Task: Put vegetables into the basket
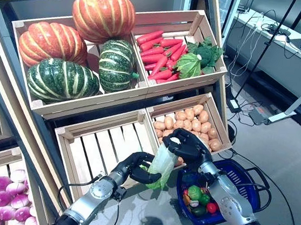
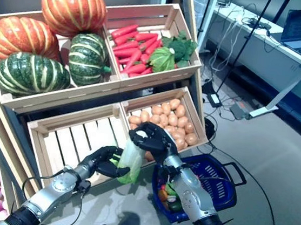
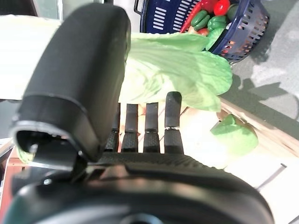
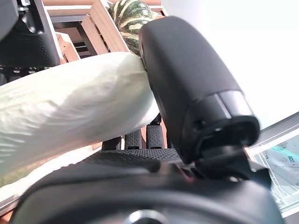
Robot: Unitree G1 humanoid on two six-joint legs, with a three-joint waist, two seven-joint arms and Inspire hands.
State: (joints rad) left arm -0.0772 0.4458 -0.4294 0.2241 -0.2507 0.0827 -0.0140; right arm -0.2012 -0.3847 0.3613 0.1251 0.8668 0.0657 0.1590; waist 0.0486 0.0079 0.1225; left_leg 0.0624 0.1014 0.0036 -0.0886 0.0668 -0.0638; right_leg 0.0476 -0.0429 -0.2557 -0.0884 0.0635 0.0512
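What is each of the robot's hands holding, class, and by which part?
Both hold one cabbage: the right hand grips its white stalk end, the left hand its green leafy end, beside the blue basket.

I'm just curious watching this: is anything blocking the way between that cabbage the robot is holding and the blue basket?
Nothing visible. Both the left hand and right hand grip the cabbage, and the blue basket sits open-topped right beside it, partly filled with vegetables.

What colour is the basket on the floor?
The basket is dark blue, with slotted sides. It shows best in the left eye view.
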